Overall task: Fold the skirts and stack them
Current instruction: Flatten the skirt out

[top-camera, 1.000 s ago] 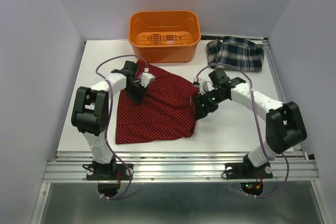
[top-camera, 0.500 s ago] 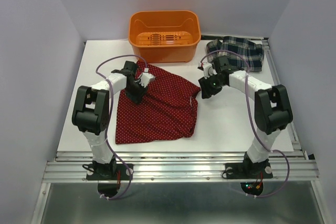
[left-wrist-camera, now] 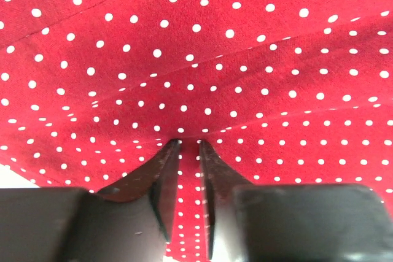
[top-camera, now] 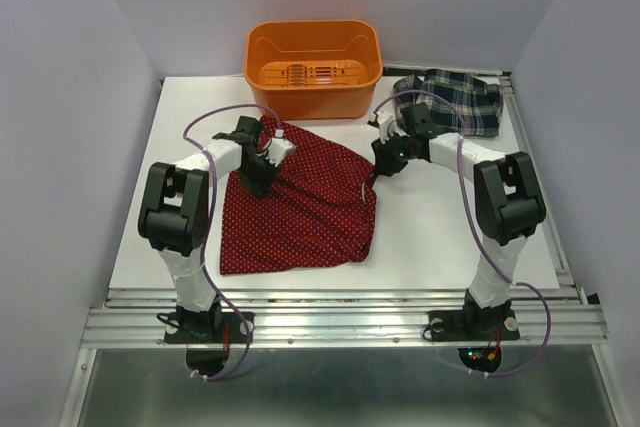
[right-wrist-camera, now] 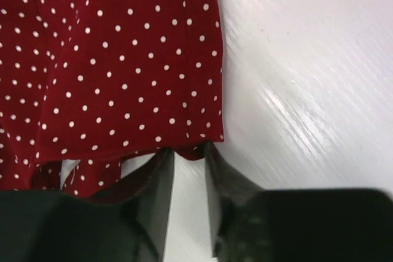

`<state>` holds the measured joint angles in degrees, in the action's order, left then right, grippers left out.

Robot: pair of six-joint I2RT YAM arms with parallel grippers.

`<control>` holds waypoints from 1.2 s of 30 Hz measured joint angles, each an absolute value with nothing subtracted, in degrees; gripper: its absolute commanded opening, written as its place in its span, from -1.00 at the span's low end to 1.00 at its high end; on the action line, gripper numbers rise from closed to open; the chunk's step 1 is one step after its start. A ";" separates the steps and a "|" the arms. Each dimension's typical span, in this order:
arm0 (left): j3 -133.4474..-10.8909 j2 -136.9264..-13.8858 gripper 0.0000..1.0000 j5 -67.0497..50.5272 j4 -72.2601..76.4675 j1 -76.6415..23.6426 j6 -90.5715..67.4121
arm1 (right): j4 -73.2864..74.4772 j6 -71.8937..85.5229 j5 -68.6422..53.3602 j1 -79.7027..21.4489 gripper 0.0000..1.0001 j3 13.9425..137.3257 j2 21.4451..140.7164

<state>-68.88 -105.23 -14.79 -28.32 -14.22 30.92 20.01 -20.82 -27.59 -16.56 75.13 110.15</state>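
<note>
The red skirt (top-camera: 300,207) lies spread on the tabletop (top-camera: 450,227) left of centre, its long axis running roughly from 12 to 6 o'clock. Only the right arm is at its far edge. The left hand (top-camera: 258,175) sits inside the skirt's left part, its jaws narrow, and the creases that gather at its fingertips (left-wrist-camera: 174,146) suggest it has pinched the cloth. The right hand (top-camera: 382,165) is at the 2 o'clock corner, also narrow, with the hem lying right at its fingertips (right-wrist-camera: 164,154). I cannot tell whether that hem is caught. A fold would likely carry this far edge toward 6 o'clock. The orange bin (top-camera: 313,95) stands just beyond at 12, and the near hem lies close to the tabletop's front edge. The plaid skirt (top-camera: 450,99) sits bunched at 1 o'clock, nearer the right arm, with bare surface at 4 o'clock.
</note>
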 measured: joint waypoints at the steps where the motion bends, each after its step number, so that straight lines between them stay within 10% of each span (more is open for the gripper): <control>1: -68.93 -105.62 -0.44 -14.74 -28.21 -14.22 31.05 | 19.44 -21.69 -28.21 -16.56 -0.64 75.13 110.32; 3: -69.41 -106.00 -0.45 -14.52 -28.18 -14.20 31.07 | 18.83 -22.94 -29.15 -16.56 -0.98 75.35 110.76; 18: -71.33 -107.46 -0.65 -13.52 -28.45 -14.15 31.24 | 8.38 -22.00 -11.92 -16.60 -0.99 76.77 106.34; 21: -71.33 -107.46 -0.37 -13.52 -28.29 -14.15 31.27 | 4.93 -20.80 -8.43 -16.82 -0.98 76.69 106.85; 25: -71.02 -106.43 -0.10 -15.38 -27.59 -14.15 31.68 | 4.25 -20.10 -5.61 -17.12 -0.62 76.90 110.28; 28: -70.11 -102.39 -0.04 -17.69 -27.29 -14.15 31.77 | 4.93 -20.18 -3.57 -17.12 0.15 76.97 113.27; 36: -69.82 -86.35 -0.06 -20.80 -23.88 -14.68 31.16 | 11.22 -18.70 -2.17 -16.91 0.25 76.95 108.99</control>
